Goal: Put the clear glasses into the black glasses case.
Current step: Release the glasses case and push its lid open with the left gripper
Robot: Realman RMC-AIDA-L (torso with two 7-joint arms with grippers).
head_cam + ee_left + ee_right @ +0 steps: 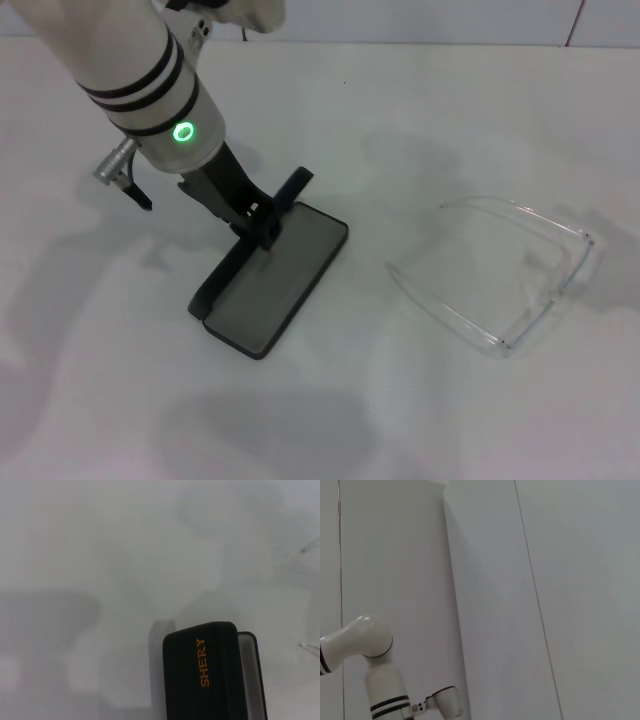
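The black glasses case lies open left of the table's middle. Its grey lining faces up and its lid stands upright along the left side. My left gripper is at the far end of the case by the lid, with its dark fingers closing. The left wrist view shows the lid's outer face with orange "SHERY" lettering, close up. The clear glasses rest on the table to the right of the case, arms unfolded, apart from both. My right gripper does not show.
The white tabletop stretches all around. The right wrist view faces a pale wall, with a white arm segment at its lower corner.
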